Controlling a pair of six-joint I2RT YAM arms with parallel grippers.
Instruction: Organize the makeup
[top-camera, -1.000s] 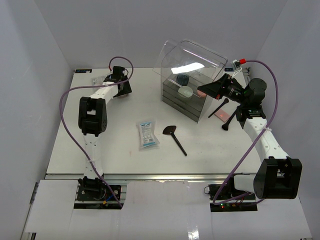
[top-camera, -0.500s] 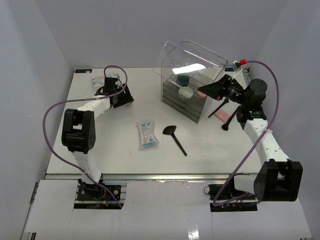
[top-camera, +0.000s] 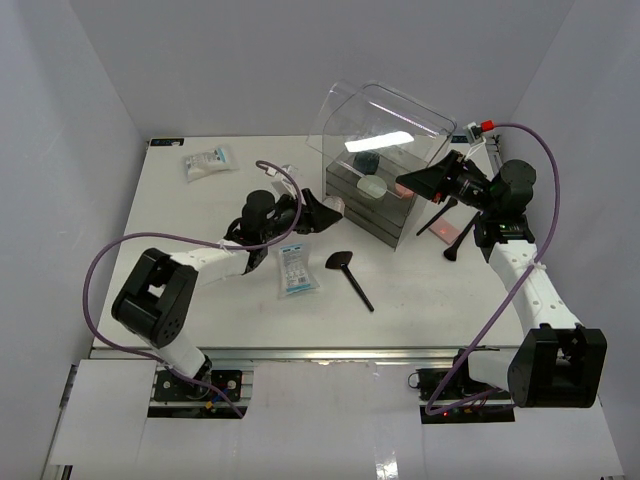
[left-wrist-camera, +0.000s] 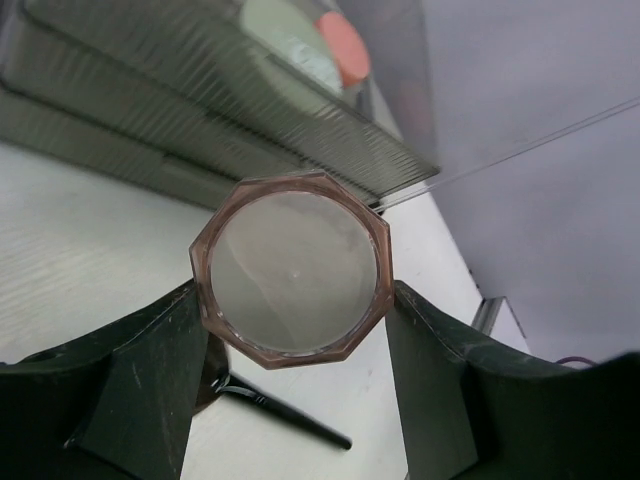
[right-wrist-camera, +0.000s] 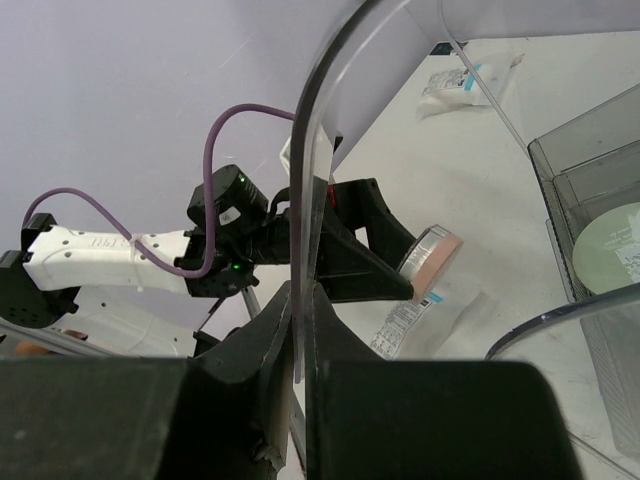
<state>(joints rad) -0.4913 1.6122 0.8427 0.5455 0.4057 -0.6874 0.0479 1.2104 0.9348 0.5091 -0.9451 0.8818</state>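
Note:
My left gripper (left-wrist-camera: 292, 330) is shut on a small round compact (left-wrist-camera: 290, 268) with a pink octagonal rim, held above the table just left of the clear box (top-camera: 372, 200); the top view shows the gripper (top-camera: 328, 212) there too. My right gripper (right-wrist-camera: 303, 300) is shut on the edge of the box's clear lid (right-wrist-camera: 320, 130), holding it raised (top-camera: 400, 115). A pale compact (top-camera: 373, 185) and a dark one (top-camera: 366, 162) lie inside the box. A flat-headed black brush (top-camera: 350, 277) and a white-and-blue packet (top-camera: 296, 268) lie at mid-table.
A second packet (top-camera: 208, 162) lies at the back left. A slim black brush (top-camera: 460, 240) and a flat pink case lie right of the box, under my right arm. The box's grey drawers (left-wrist-camera: 190, 110) are close ahead of the left gripper.

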